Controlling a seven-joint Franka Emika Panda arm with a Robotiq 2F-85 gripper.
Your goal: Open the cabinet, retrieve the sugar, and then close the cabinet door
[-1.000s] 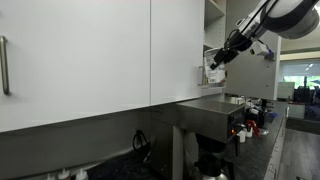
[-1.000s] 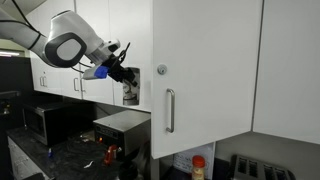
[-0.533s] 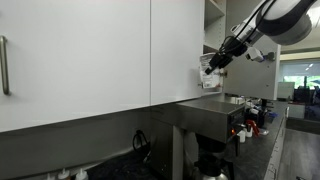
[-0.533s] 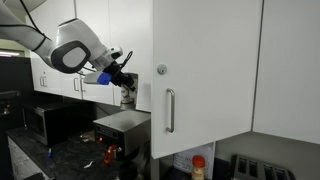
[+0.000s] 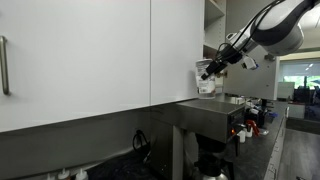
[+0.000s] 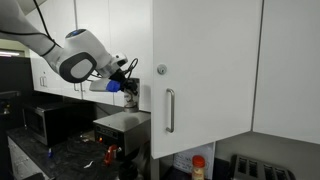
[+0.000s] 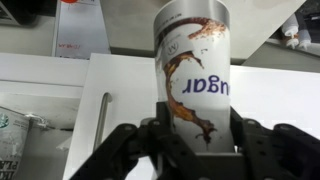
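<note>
white front (image 6: 210,60) beside fingers (image 7: 255,150), steel appliance (image 6: 122,122) below

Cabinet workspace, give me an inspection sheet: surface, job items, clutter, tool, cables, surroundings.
Surface: dark countertop, a few small items on it.
Job's things: sugar container held off the shelf; cabinet interior showing.
Clutter: red-capped bottle; steel appliance.
Grippers: tool shut on the sugar container, one finger either side.
Cables: dark cable under the cabinets.
Surroundings: bright window.
</note>
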